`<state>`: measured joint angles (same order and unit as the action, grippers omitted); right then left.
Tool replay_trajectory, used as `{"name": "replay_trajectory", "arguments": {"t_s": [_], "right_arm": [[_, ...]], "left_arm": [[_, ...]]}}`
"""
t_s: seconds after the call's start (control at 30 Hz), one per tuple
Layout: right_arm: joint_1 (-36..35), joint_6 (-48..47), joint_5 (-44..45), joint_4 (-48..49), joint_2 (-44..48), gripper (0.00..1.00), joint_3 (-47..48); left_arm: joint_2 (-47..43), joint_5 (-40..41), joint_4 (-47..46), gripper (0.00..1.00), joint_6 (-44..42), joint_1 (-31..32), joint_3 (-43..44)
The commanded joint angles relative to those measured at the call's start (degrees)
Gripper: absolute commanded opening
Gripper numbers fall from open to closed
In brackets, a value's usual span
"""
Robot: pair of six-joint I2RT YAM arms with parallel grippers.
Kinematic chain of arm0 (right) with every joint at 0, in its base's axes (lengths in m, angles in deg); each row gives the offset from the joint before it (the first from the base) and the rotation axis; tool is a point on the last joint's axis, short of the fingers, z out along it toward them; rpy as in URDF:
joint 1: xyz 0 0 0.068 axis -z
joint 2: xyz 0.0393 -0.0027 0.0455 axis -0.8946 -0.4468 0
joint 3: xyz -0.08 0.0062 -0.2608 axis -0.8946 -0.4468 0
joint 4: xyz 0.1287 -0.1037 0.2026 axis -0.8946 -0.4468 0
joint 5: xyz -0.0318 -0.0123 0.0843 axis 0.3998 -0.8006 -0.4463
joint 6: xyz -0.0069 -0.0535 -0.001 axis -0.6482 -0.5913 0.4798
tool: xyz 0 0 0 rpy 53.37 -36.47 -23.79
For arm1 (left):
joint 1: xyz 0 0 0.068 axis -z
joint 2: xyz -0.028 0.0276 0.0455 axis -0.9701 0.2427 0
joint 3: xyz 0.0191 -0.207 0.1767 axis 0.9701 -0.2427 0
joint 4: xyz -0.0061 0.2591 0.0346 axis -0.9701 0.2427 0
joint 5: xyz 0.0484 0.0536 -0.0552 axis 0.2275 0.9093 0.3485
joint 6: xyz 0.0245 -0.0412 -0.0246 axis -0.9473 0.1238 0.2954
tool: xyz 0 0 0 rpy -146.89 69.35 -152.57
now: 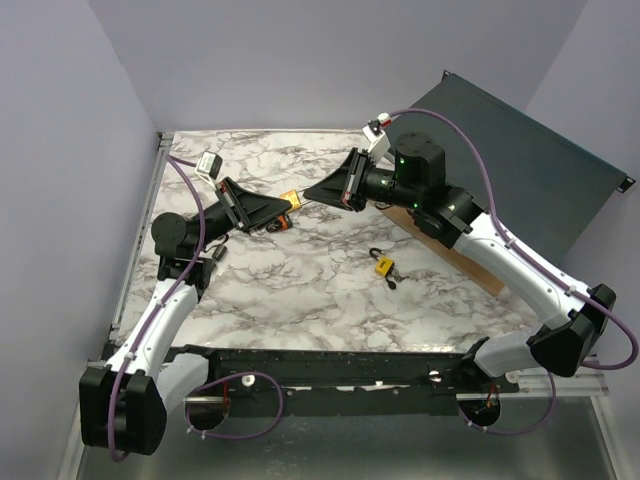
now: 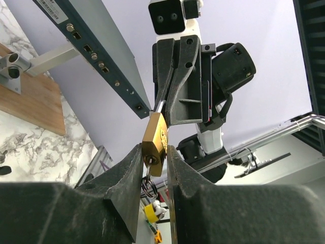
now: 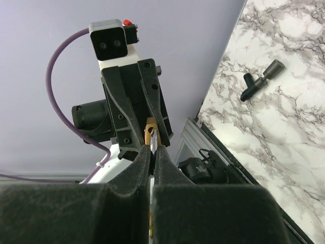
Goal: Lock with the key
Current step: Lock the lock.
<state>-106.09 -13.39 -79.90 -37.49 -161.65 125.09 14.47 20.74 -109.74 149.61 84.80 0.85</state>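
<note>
Brass padlock (image 2: pixel 155 142) held in the air between two sets of fingers, above a marble bench (image 1: pixel 300 300).

The bench is white with grey veins and lilac walls (image 1: pixel 300 60) close it in. A dark panel (image 1: pixel 520 150) leans over a wooden board (image 1: pixel 455 258) behind the right fingers (image 3: pixel 143 163). Those fingers are closed on the padlock's silver shackle. The left fingers (image 2: pixel 133 165) flank the brass body closely on both sides; whether they press it I cannot tell. Dark rings (image 2: pixel 149 187) hang under the body, between the left fingers, and what fills the keyhole is hard to make out. A small yellow lock (image 1: pixel 382 265) lies on the bench, apart from both sets of fingers, as does a black T-shaped part (image 3: pixel 261 80).
</note>
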Motion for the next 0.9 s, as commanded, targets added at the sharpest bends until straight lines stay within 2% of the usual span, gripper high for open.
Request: {"name": "replay_trajectory", "arguments": {"t_s": [0.0, 0.4, 0.47, 0.6, 0.8, 0.87], "right_arm": [[0.1, -1.2, 2.2, 0.4, 1.6, 0.01, 1.8], [-0.9, -3.1, 0.7, 0.0, 1.0, 0.01, 2.4], [-1.0, -3.4, 0.0, 0.2, 0.9, 0.01, 2.4], [-1.3, -4.4, -1.2, 0.1, 0.7, 0.01, 2.4], [-2.0, -8.2, -2.8, -0.8, 0.5, 0.01, 3.6], [-2.3, -10.0, -3.4, -0.7, 0.8, 0.10, 3.8]], "left_arm": [[0.5, -2.4, -4.3, 0.24, 1.7, -0.1, -0.8], [3.5, -1.6, -11.0, 0.22, 5.7, -0.1, -1.1], [3.6, -1.6, -11.1, 0.18, 5.7, 0.0, -1.0], [3.5, -2.1, -11.1, 0.00, 5.0, -0.1, -0.9], [2.3, -4.8, -8.5, 0.00, 0.8, -0.1, -0.1], [1.8, -5.8, -6.8, 0.00, -1.2, -0.1, 0.4]]}}
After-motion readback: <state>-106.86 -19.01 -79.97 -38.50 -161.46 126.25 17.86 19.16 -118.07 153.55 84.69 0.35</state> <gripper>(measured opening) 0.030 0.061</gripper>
